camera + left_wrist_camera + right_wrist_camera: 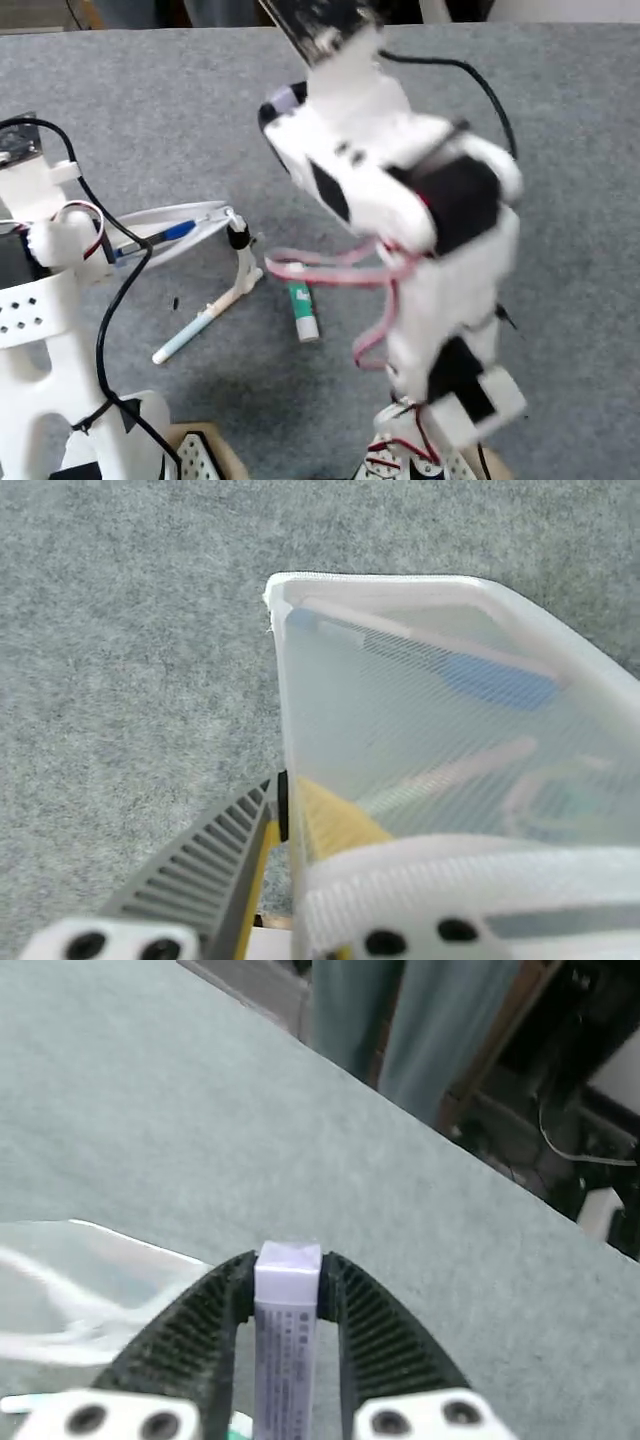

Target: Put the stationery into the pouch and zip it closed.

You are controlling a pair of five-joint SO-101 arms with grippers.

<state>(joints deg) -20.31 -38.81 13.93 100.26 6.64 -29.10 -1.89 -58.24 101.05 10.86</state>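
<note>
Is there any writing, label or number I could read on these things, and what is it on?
White block with a lilac end, in the right claw: dark print along its side, too blurred to read.
Green-and-white tube on the table: label too small to read.
Pouch: no print to be seen.

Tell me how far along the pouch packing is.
Done: a blue pen sits inside the pouch, which the left gripper holds. In hand: the right gripper grips an eraser above the table. Left: the white pen and glue stick lie on the table, then zipping.
</note>
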